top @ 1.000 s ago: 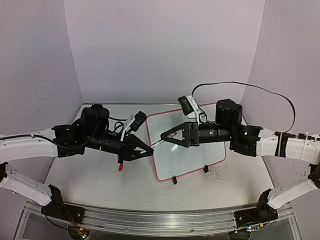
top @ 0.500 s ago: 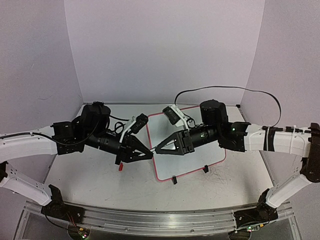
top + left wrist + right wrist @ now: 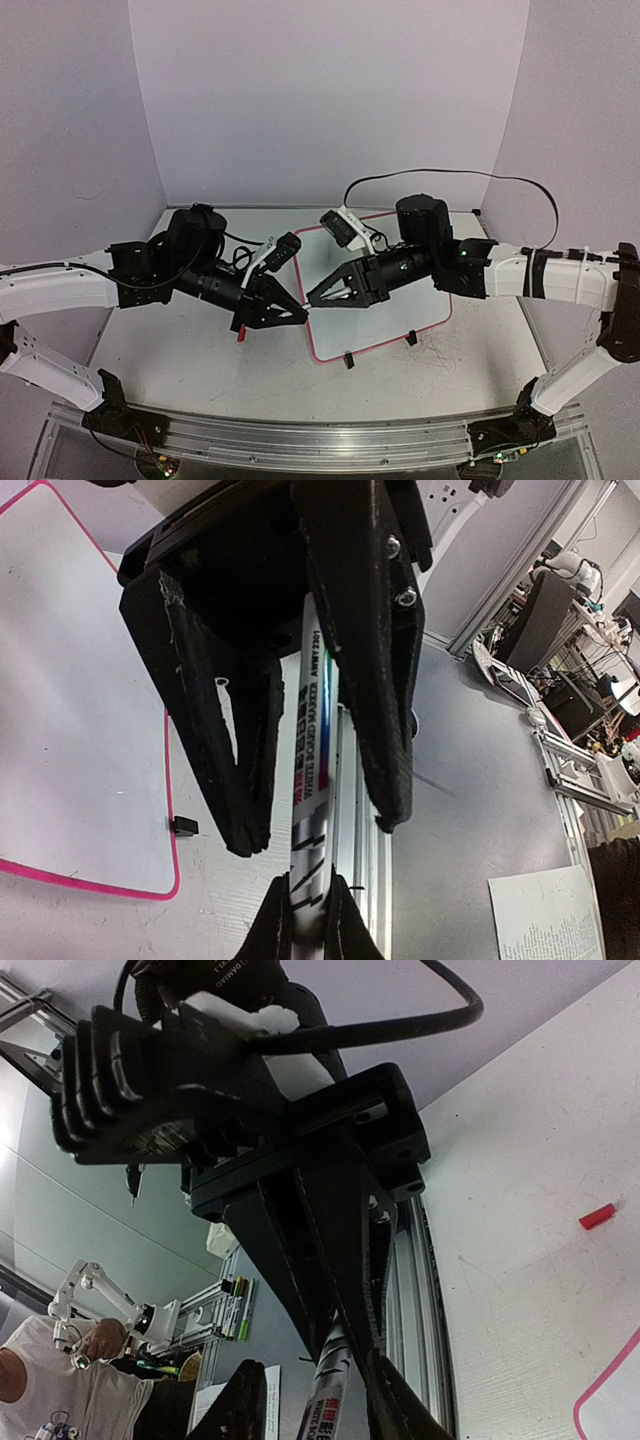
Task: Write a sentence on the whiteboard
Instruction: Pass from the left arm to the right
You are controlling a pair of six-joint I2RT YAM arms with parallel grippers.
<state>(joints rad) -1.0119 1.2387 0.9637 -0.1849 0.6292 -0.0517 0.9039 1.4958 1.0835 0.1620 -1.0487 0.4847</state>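
Clearly, the left gripper (image 3: 305, 912) clamped the marker (image 3: 315, 730) while the right gripper (image 3: 322, 837) straddled it, fingers apart, a gap only the wrist views showed, at the whiteboard's (image 3: 375, 325) left edge.

The whiteboard (image 3: 375, 322) lies on the table (image 3: 180, 355), right of centre, with its 2 clip feet (image 3: 348, 361) at the near edge. The left gripper (image 3: 298, 318) and right gripper (image 3: 311, 300) meet over its left edge, the marker (image 3: 312, 780) running between their jaws. A cap (image 3: 240, 335) lies on the table left of the board.
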